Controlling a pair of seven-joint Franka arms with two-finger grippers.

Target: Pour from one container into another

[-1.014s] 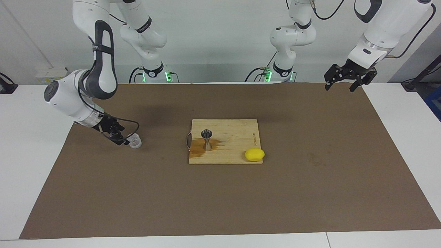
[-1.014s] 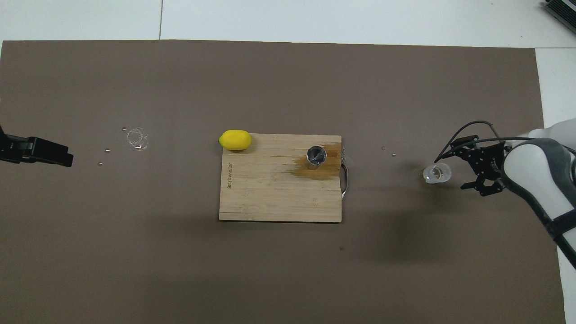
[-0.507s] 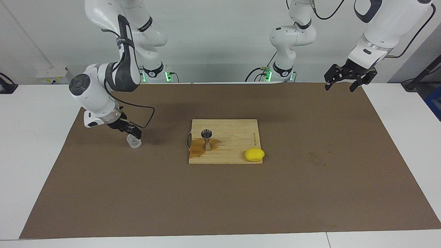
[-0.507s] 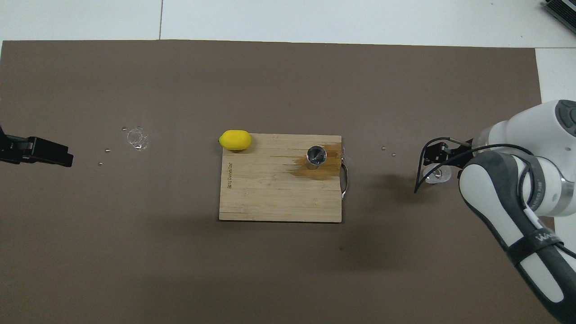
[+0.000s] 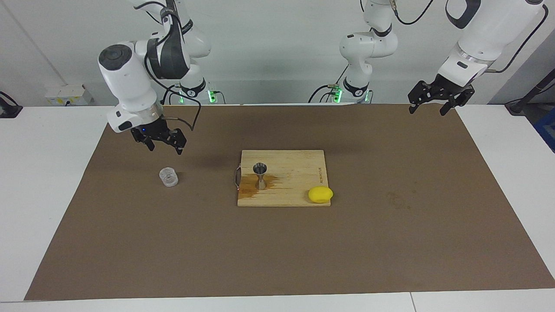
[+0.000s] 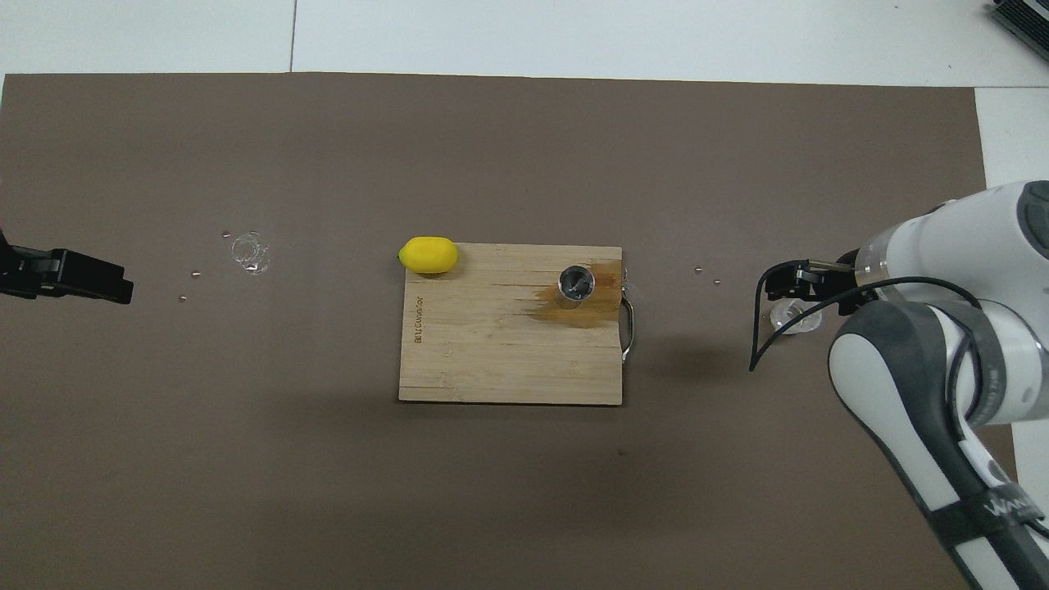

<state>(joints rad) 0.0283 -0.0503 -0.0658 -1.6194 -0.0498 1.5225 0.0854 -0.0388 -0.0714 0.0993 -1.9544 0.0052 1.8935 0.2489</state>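
The clear glass tumbler (image 5: 168, 177) stands upright on the brown mat toward the right arm's end, partly covered from above in the overhead view (image 6: 792, 316). My right gripper (image 5: 164, 147) hangs open and empty in the air above it (image 6: 791, 287), clear of the glass. The steel jigger (image 5: 260, 175) (image 6: 576, 284) stands upright on the wooden board (image 5: 299, 169) (image 6: 492, 352), in a dark wet patch (image 5: 248, 186). My left gripper (image 5: 427, 110) waits open and empty over the mat's edge at the left arm's end.
A yellow lemon (image 5: 320, 194) (image 6: 428, 255) lies at the board's corner farthest from the robots. A wet ring with a few droplets (image 6: 250, 251) marks the mat toward the left arm's end. The board has a metal handle (image 6: 629, 324) on its side facing the tumbler.
My right gripper has risen well above the tumbler, turning to point downward. The tumbler stays standing on the mat. The left arm has not moved.
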